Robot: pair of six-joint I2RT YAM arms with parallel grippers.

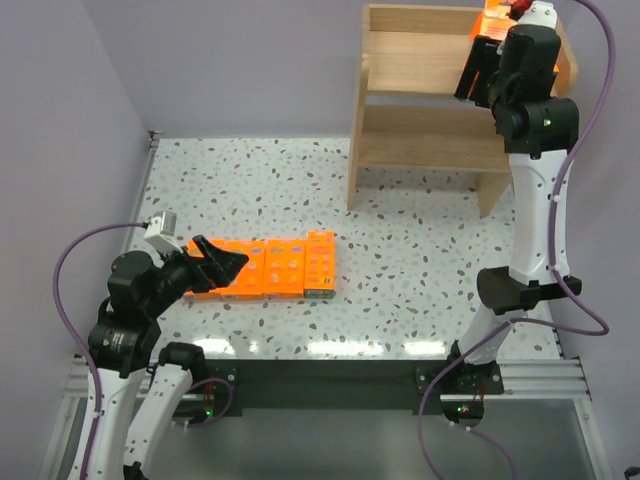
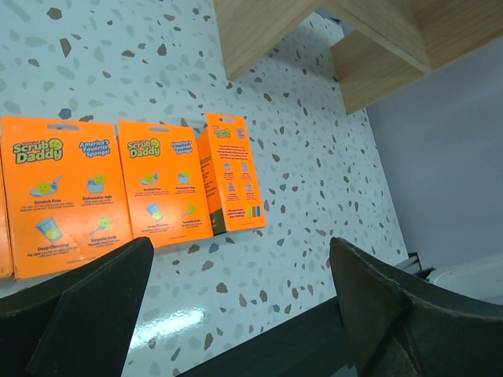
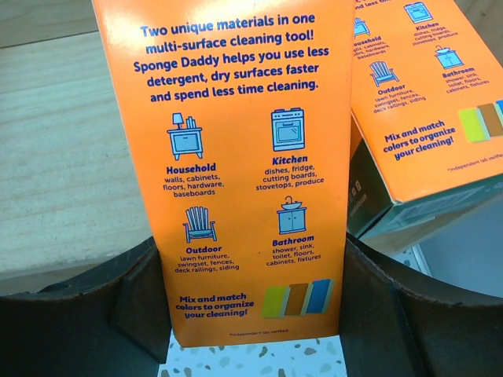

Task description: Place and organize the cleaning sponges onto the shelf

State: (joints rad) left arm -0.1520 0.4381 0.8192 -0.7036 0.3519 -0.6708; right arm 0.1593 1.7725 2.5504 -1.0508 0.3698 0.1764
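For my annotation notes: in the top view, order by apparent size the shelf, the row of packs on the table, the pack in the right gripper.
1. shelf
2. row of packs
3. pack in the right gripper, only partly visible

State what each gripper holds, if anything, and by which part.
Right gripper holds an orange sponge pack by the side edges of its lower end. Left gripper holds nothing.
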